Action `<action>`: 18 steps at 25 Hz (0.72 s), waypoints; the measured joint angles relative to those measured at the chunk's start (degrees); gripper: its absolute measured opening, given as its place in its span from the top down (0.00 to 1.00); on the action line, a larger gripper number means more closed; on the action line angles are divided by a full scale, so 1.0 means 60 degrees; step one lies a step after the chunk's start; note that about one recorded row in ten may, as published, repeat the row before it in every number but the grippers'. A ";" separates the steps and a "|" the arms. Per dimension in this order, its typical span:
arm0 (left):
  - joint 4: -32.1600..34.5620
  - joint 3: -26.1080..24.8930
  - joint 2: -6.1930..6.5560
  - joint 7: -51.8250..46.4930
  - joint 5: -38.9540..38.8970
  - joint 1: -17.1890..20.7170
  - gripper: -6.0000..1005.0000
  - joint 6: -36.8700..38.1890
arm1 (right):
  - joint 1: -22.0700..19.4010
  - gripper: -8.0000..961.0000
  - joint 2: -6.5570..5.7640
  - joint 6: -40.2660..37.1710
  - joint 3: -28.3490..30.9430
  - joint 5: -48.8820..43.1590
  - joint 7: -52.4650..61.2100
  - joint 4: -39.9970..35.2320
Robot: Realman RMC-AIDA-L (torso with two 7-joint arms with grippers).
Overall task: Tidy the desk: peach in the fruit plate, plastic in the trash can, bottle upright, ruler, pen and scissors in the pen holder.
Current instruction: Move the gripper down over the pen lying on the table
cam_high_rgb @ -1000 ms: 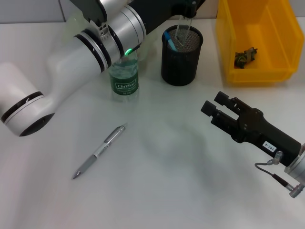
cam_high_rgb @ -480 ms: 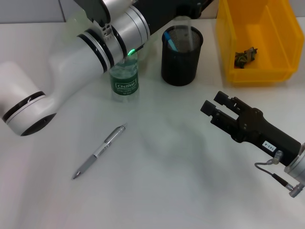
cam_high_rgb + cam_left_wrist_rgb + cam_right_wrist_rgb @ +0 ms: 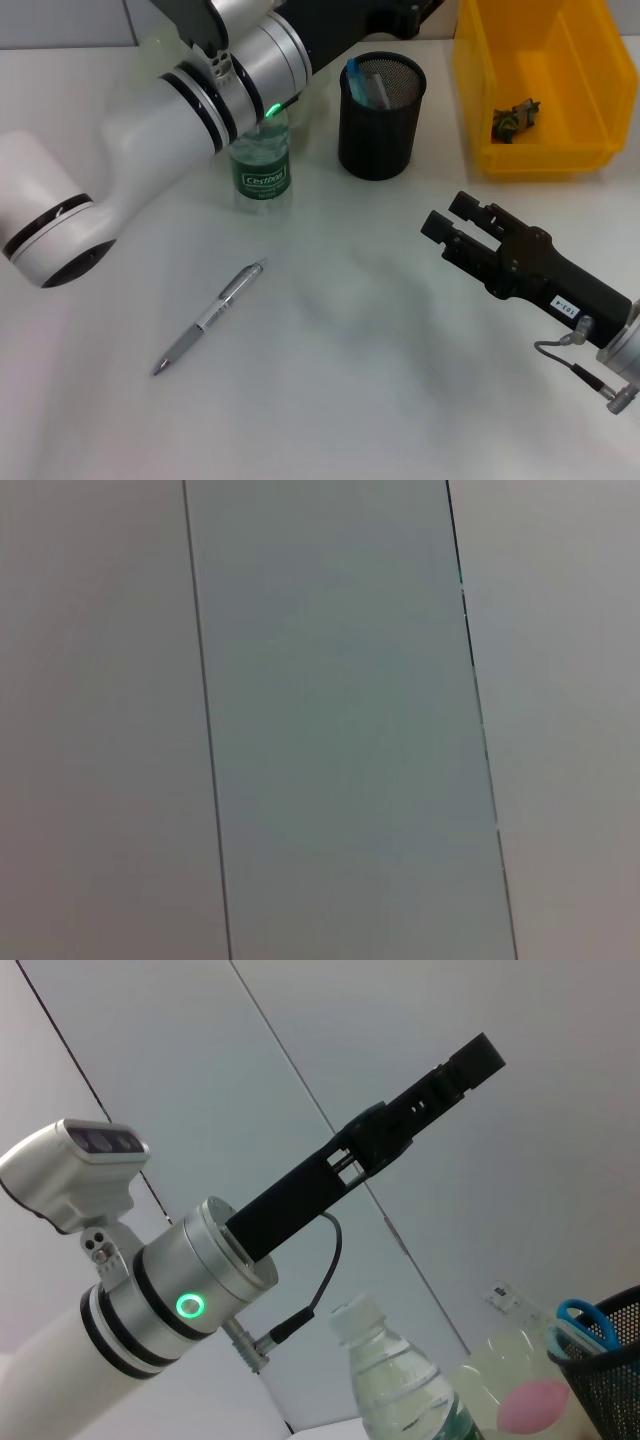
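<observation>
Pen (image 3: pixel 208 317) is the piece not yet put away: in the head view it lies flat on the desk (image 3: pixel 350 400), nearer the robot than the bottle (image 3: pixel 261 165) and well apart from it, its long axis on a diagonal with the dark tip pointing away from the bottle and the other end pointing back toward it. The pen holder (image 3: pixel 380 115) stands just beside the bottle with blue handles showing inside. The right gripper (image 3: pixel 447 218) hovers low, fingers slightly spread and holding nothing. Likely risks: the big left arm sweeping over the bottle could topple it, and the slim pen could roll from a pinch. The left wrist view shows only wall. In the right wrist view the left gripper (image 3: pixel 478 1057) points up, its fingers partly open.
</observation>
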 joint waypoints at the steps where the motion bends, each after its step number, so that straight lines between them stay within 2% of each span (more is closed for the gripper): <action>1: 0.0025 0.0000 0.0000 0.0000 0.0000 0.0026 0.52 0.0004 | 0.0000 0.26 0.0000 0.0005 0.0000 0.0000 0.0000 0.0001; 6: 0.0554 0.0018 0.0041 -0.0022 0.0002 0.0484 0.52 0.0024 | 0.0000 0.26 0.0000 0.0013 0.0000 0.0000 -0.0001 -0.0001; 10: 0.1472 -0.0012 0.0139 -0.0259 0.0417 0.1265 0.52 -0.0021 | 0.0001 0.26 -0.0001 0.0003 0.0000 0.0000 0.0000 -0.0023; 12: 0.1903 -0.0176 0.0169 -0.0686 0.1098 0.1655 0.52 -0.0084 | 0.0009 0.26 -0.0008 0.0001 0.0001 0.0000 -0.0001 -0.0042; 18: 0.2825 -0.1417 0.0325 -0.3893 0.3951 0.2525 0.52 0.0206 | 0.0128 0.26 -0.0028 0.0021 0.0000 0.0000 0.0042 -0.0087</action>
